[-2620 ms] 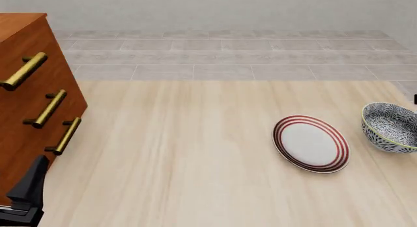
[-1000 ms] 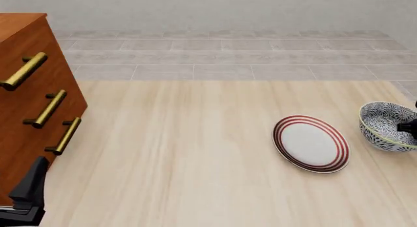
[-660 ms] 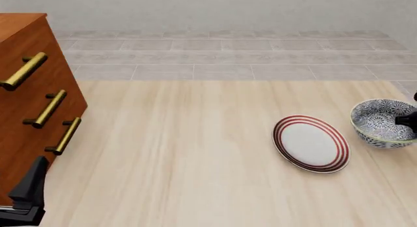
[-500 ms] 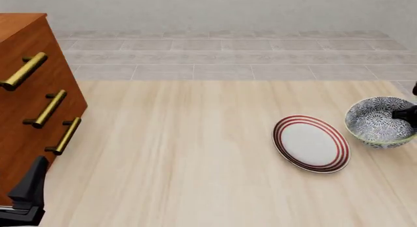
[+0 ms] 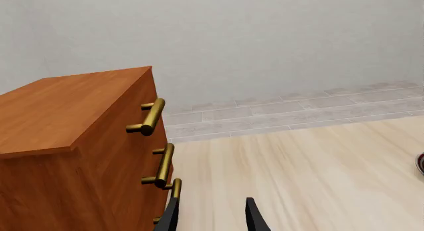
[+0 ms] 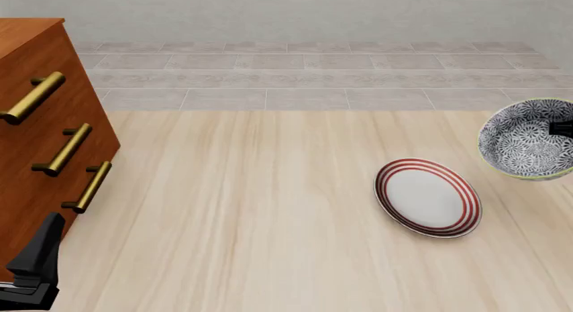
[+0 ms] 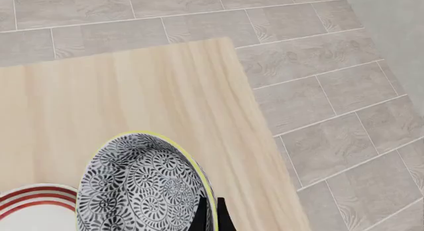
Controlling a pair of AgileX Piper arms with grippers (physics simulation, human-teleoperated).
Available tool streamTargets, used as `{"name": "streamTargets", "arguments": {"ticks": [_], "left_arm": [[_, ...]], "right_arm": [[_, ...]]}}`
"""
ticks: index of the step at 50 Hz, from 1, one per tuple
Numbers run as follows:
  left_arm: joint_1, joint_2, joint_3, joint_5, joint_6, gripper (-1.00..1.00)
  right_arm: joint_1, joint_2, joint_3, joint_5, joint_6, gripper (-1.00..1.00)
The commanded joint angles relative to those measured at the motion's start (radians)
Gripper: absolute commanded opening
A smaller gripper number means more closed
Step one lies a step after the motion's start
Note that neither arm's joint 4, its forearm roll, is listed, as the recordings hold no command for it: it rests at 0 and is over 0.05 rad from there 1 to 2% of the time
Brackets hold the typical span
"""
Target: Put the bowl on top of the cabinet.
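My right gripper (image 7: pixel 210 213) is pinched on the rim of the bowl (image 7: pixel 142 186), one finger inside and one outside, and in the front view the bowl (image 6: pixel 528 139) hangs at the far right edge, clear of the table and tipped so I look straight into it. Only a dark stub of the gripper (image 6: pixel 562 128) shows there, over the bowl's right side.

The bowl is deep and round, looks like glazed ceramic, covered inside and out in a tight dark-blue-and-white flower pattern, little round blooms packed together, with a thin pale yellow-green rim. No maker's mark or writing I can read anywhere.

Just beside it, down on the table (image 6: pixel 268 225), sits a flat white plate (image 6: pixel 428 197) with red rings round its edge. The table top is pale wood with a long straight grain; past it the floor (image 6: pixel 313 70) is grey stone-look tile.

My left gripper (image 5: pixel 212 216) has its two black fingers spread apart with nothing between them, hanging low by the cabinet (image 5: pixel 73 141). In the front view the cabinet (image 6: pixel 36 151) stands far over on the left, well apart from the bowl: boxy, smooth reddish-brown wood, with brass bar handles (image 6: pixel 67 149) stacked down its front.
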Motion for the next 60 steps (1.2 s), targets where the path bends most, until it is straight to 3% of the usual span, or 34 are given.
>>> {"name": "streamTargets", "arguments": {"ticks": [1, 14, 23, 40, 60], "left_arm": [[-0.007, 0.0, -0.006, 0.004, 0.0, 1.0], [-0.057, 0.0, -0.062, 0.061, 0.001, 1.0], [-0.116, 0.0, -0.076, 0.096, -0.004, 1.0], [-0.141, 0.0, -0.11, 0.116, -0.007, 1.0], [-0.153, 0.0, -0.114, 0.126, -0.011, 1.0]], "right_arm": [[0.012, -0.094, 0.003, 0.006, 0.019, -1.0], [0.088, -0.202, 0.051, -0.016, 0.056, -1.0], [0.196, -0.299, 0.105, -0.025, 0.081, -1.0], [0.374, -0.443, 0.193, -0.002, 0.14, -1.0], [0.466, -0.525, 0.237, 0.031, 0.139, -1.0]]}}
